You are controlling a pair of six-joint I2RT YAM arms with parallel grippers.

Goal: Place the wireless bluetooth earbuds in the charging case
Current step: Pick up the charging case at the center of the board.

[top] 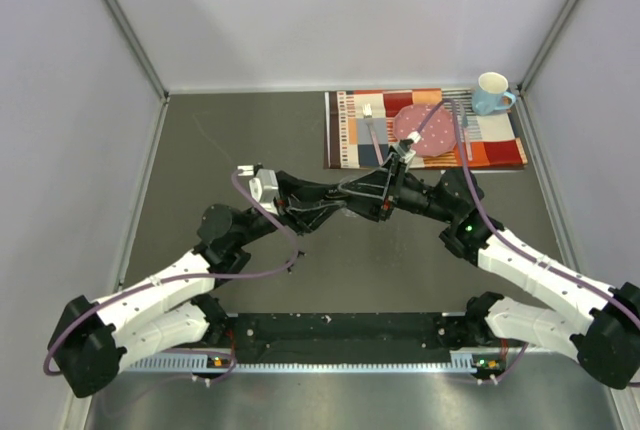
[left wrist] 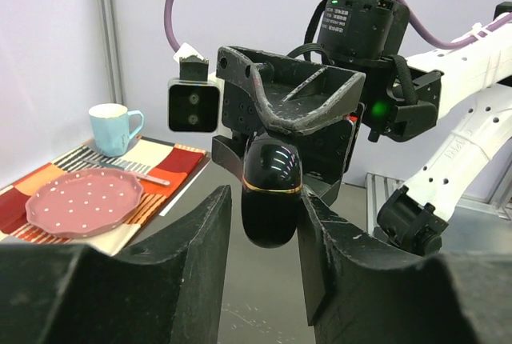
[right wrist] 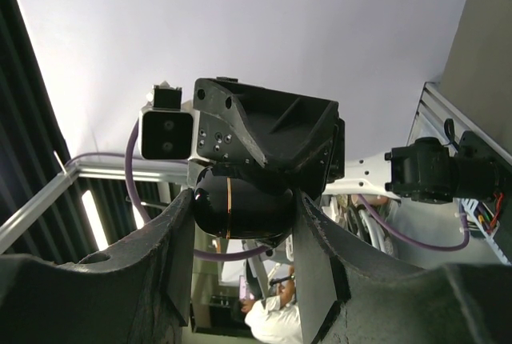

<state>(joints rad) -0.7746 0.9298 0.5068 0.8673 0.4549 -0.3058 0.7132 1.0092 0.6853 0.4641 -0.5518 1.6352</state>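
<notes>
A glossy black oval charging case (left wrist: pixel 272 192) with a thin gold seam hangs in mid-air where the two grippers meet above the table's middle. It is closed. My right gripper (right wrist: pixel 244 216) is shut on the charging case (right wrist: pixel 240 204), which fills the space between its fingers. My left gripper (left wrist: pixel 264 224) reaches around the case's lower end. Its right finger touches the case and a narrow gap shows at its left finger. In the top view the two grippers (top: pixel 352 196) face each other tip to tip and hide the case. No earbuds are in view.
A striped placemat (top: pixel 350 135) lies at the back right with a pink dotted plate (top: pixel 428 130) and a fork (top: pixel 372 125) on it. A light blue cup (top: pixel 492 92) stands at its far corner. Grey walls close in both sides.
</notes>
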